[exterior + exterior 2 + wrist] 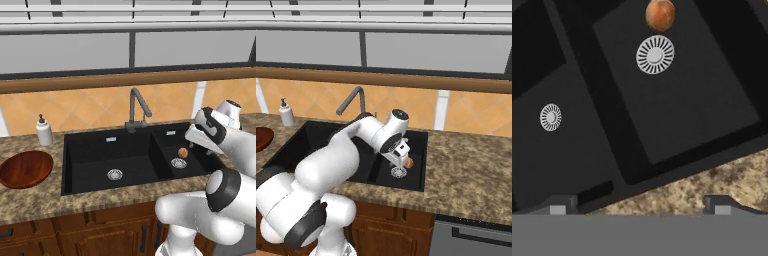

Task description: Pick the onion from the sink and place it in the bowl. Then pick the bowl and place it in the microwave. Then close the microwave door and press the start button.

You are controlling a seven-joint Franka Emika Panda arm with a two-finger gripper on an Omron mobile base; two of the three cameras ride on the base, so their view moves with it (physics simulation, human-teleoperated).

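Observation:
The onion point(183, 152) lies in the smaller right basin of the black sink point(95, 150), just behind that basin's silver drain point(178, 162). My gripper point(640, 207) hangs open above the front edge of this basin, well short of the onion point(660, 15), and nothing is between its fingertips point(559, 205). From the right base view the hand sits over the basin beside the onion point(409, 163). The reddish-brown bowl point(25, 169) rests empty on the counter left of the sink. The microwave and its door are out of view.
A grey gooseneck faucet point(137, 107) stands behind the divider between the basins. A white soap dispenser point(44, 131) is at the back left, near the bowl. Speckled stone counter point(471, 160) runs along both sides of the sink.

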